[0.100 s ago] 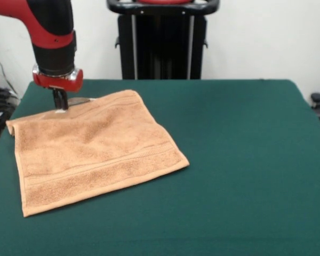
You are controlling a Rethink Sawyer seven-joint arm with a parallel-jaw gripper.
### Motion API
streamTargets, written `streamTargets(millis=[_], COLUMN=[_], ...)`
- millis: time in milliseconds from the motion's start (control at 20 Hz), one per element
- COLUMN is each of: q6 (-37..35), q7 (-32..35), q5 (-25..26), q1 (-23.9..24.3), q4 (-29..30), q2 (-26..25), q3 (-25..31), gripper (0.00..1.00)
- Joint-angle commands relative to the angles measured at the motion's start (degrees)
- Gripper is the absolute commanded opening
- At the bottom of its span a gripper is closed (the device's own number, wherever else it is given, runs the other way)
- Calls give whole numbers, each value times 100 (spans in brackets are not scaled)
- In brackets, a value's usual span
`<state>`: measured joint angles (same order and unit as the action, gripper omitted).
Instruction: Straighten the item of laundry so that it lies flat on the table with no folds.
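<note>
Front view: tool (60, 102) low at towel's (96, 149) far edge, touching it; grip state unclear. Towel spread below tool on green worktop (245, 160), mostly flat, band stripes visible. No readable writing.

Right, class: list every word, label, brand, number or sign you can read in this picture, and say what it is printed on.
None can be read.
The orange-tan terry towel, the dark green felt-covered table, the red and black arm and its gripper show no legible text.
The towel's small white tab is too small to read.
</note>
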<state>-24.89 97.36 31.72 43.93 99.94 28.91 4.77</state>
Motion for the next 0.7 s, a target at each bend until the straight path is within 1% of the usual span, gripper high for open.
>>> streamTargets(millis=[50, 350, 700], q6=[-109, -600, -520], q7=[32, -555, -370], q5=[240, 186, 139], q1=[-198, 34, 10], q4=[535, 63, 140], q2=[-86, -306, -385], q3=[205, 492, 492], gripper=[0, 0, 0])
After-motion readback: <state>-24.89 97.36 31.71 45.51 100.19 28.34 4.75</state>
